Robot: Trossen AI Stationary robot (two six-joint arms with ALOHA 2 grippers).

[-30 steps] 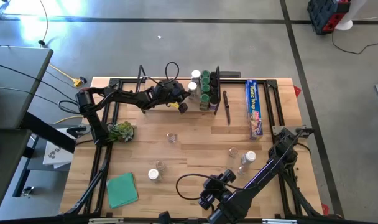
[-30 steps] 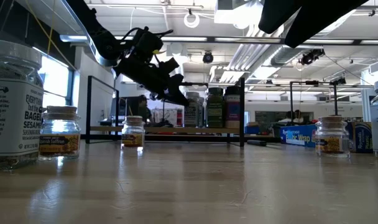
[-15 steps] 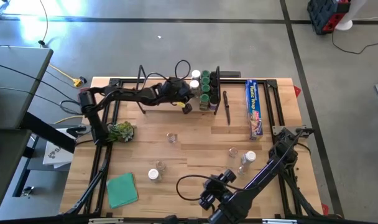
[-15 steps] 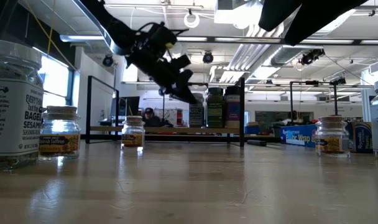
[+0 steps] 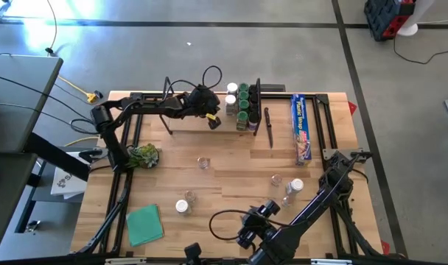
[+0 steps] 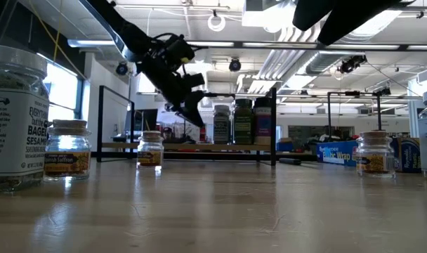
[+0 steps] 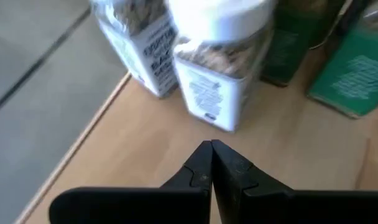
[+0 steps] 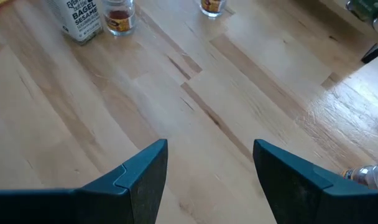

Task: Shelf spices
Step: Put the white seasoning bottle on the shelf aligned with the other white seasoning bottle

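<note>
Standing on shelf (image 5: 194, 126): spices (image 5: 240, 105).

I've got the left gripper (image 5: 214, 122) over the shelf (image 5: 187, 125), just left of the jars (image 5: 241, 105) clustered at its right end; they look up to four deep. Wrap box (image 5: 302, 128) lies farther right.

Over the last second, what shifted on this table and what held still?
The left gripper, fingers shut and empty, first reached right toward the jars on the shelf, then drew back a little to the left and now hangs above the board beside them. The right gripper stayed open at the near edge of the table. The front white-capped jar on the shelf was nudged slightly right; the other shelved jars, loose jars and blue box did not move.
</note>
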